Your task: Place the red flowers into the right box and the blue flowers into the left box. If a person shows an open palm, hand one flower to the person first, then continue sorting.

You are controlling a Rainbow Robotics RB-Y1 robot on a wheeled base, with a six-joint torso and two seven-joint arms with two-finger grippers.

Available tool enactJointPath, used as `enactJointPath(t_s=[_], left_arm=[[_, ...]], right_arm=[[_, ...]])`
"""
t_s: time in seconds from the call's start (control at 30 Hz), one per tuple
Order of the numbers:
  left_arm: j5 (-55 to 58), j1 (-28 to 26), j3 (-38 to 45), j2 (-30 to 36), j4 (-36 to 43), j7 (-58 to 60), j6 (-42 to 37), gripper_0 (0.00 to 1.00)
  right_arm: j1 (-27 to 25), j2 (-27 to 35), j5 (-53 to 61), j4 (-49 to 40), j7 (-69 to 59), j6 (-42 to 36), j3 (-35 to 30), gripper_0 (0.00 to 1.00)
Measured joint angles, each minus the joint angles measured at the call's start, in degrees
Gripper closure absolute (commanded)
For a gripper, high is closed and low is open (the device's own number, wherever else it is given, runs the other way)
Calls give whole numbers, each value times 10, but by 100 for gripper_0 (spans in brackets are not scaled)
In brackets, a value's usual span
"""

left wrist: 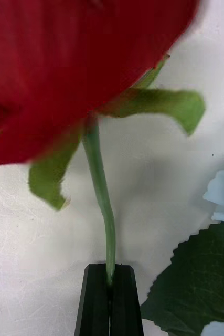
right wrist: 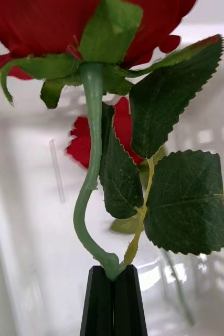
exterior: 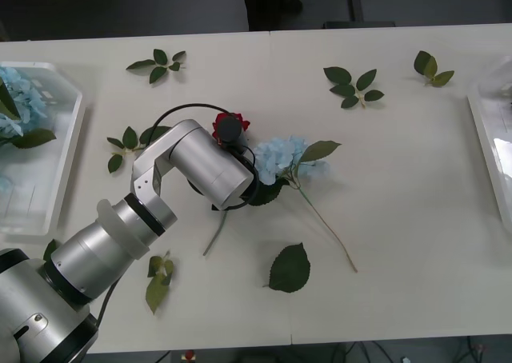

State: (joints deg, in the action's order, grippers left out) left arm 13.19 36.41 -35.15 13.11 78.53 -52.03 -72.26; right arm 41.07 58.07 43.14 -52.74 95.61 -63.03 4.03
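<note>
My left gripper (left wrist: 110,270) is shut on the thin green stem of a red flower (left wrist: 80,68). In the front view this rose (exterior: 232,126) shows at the tip of my left arm (exterior: 204,163), over the table's middle. Just to its right a blue flower (exterior: 280,157) lies on the table with its long stem pointing toward the front edge. My right gripper (right wrist: 112,273) is shut on the stem of another red flower (right wrist: 64,26), held over the right box (right wrist: 22,220), where a further red flower (right wrist: 91,142) lies. The left box (exterior: 68,151) holds blue flowers (exterior: 18,99).
Loose green leaf sprigs lie around the table: back left (exterior: 158,65), back middle (exterior: 352,85), back right (exterior: 432,67), beside my left arm (exterior: 128,143), and a big single leaf (exterior: 290,269) near the front. The right box's rim (exterior: 486,139) shows at the table's right end.
</note>
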Motion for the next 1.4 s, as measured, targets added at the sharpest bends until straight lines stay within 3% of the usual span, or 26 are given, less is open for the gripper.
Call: enactJointPath(t_s=[0.13, 0.3, 0.67, 0.7, 0.73, 0.83, 0.9, 1.0, 1.07, 1.23, 1.4], left_arm=[[0, 0, 0, 0, 0, 0, 0, 100], [5, -1, 0, 11, 40, 0, 2, 100], [113, -99, 17, 167, 402, 0, 86, 100], [115, -111, 21, 175, 425, 0, 100, 100], [115, -121, 26, 180, 444, 0, 115, 100], [104, -148, 36, 180, 491, 0, 147, 100], [80, -158, 37, 172, 509, 1, 169, 100], [41, -161, 37, 145, 512, 9, 211, 100], [-3, -161, 36, 125, 512, 30, 222, 100], [-60, -161, 34, 78, 512, 155, 228, 100], [-81, -161, 33, 32, 512, 194, 228, 100]], right_arm=[[1, -5, -66, 40, -2, 77, 40, 100], [1, -11, -122, 76, -43, 104, 78, 100], [2, -24, -166, 111, -144, 119, 156, 100], [2, -27, -166, 111, -150, 120, 160, 94], [2, -29, -166, 111, -151, 121, 161, 71], [3, -35, -166, 111, -151, 128, 162, 37], [3, -37, -165, 111, -151, 131, 162, 21], [3, -39, -157, 110, -151, 133, 162, 6], [3, -39, -147, 105, -151, 133, 162, 0], [3, -39, -93, 80, -125, 128, 161, 0], [12, -38, 39, 47, 62, 32, 126, 0]])
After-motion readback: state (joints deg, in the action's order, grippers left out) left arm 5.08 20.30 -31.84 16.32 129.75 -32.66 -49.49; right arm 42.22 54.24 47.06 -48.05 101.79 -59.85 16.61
